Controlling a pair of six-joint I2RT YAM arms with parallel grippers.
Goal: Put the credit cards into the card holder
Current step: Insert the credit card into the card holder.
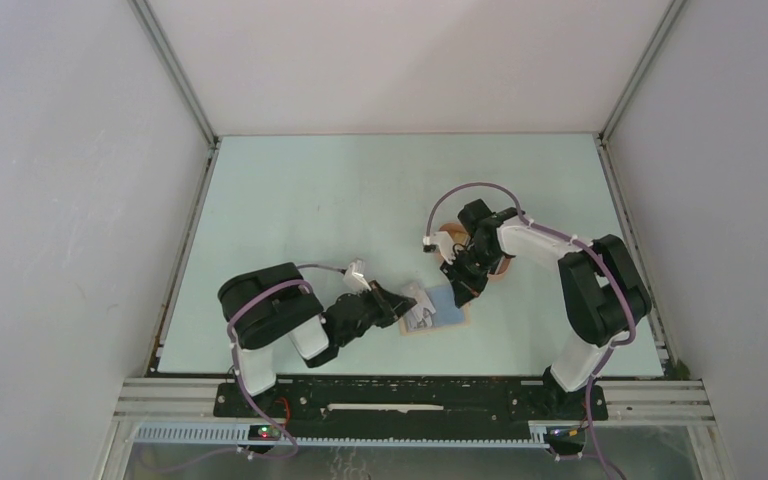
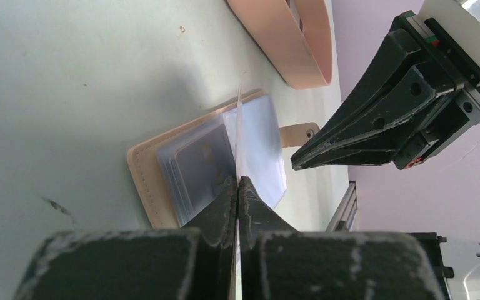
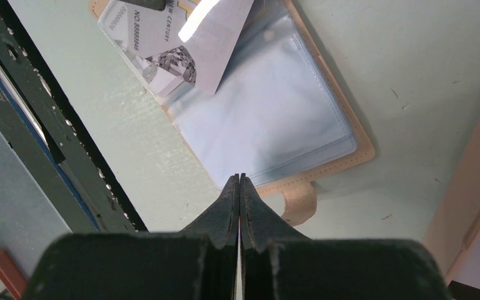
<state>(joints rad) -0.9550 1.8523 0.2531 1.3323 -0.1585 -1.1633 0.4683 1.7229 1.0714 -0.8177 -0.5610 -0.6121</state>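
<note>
Left gripper is clenched on a thin white printed credit card, poised over the open tan leather-look card holder, which lies flat on the pale green table. Right gripper is pinched closed, apparently empty. We judge one bluish card sleeved and this one not yet in.

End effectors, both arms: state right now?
Left end effector: closed on a thin white printed plastic card, over the open tan leather-look card holder.
Right end effector: closed, nothing visibly held.
</note>
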